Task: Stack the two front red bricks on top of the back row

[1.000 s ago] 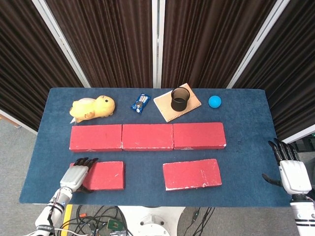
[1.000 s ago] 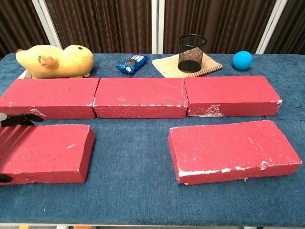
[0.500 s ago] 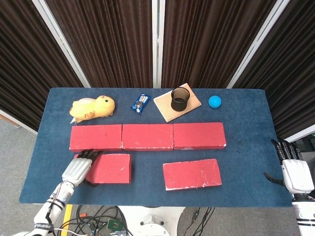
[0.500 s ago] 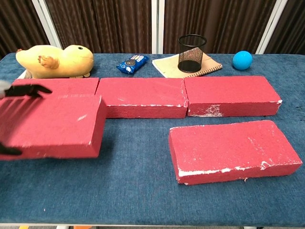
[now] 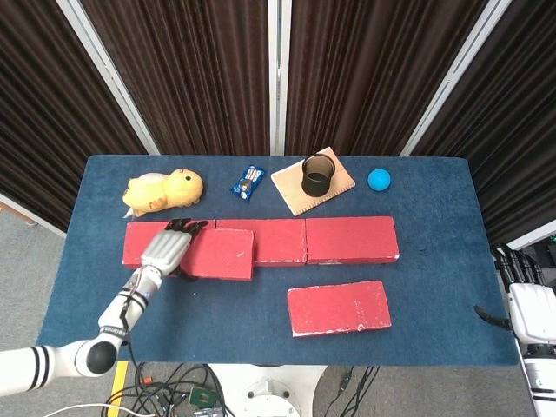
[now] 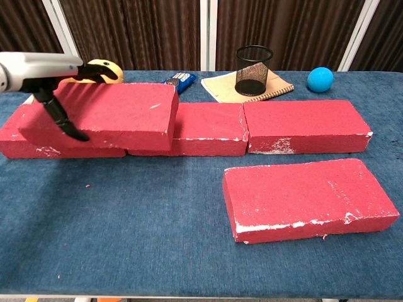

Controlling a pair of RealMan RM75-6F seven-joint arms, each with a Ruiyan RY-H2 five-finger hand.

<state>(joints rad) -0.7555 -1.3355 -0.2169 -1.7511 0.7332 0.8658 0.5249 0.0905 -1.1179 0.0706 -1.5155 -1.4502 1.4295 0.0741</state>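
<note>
My left hand (image 5: 168, 247) (image 6: 47, 75) grips a red brick (image 5: 220, 254) (image 6: 110, 116) by its left end and holds it in the air over the left part of the back row. The back row is three red bricks end to end: the left one (image 5: 141, 243) (image 6: 19, 135) partly hidden by the held brick, the middle one (image 5: 279, 241) (image 6: 208, 126) and the right one (image 5: 352, 239) (image 6: 305, 124). The second front brick (image 5: 339, 307) (image 6: 308, 196) lies flat at the front right. My right hand (image 5: 526, 304) hangs open off the table's right edge, holding nothing.
Along the back of the blue table (image 5: 434, 287) are a yellow plush toy (image 5: 163, 191) (image 6: 101, 68), a blue snack packet (image 5: 248, 182) (image 6: 176, 82), a black mesh cup (image 5: 318, 175) (image 6: 254, 69) on a notebook (image 5: 339, 184), and a blue ball (image 5: 379, 180) (image 6: 320, 79).
My left hand lifted the front left brick off the table and carried it back and to the right, over the back row. My right hand drifted slightly outward.
</note>
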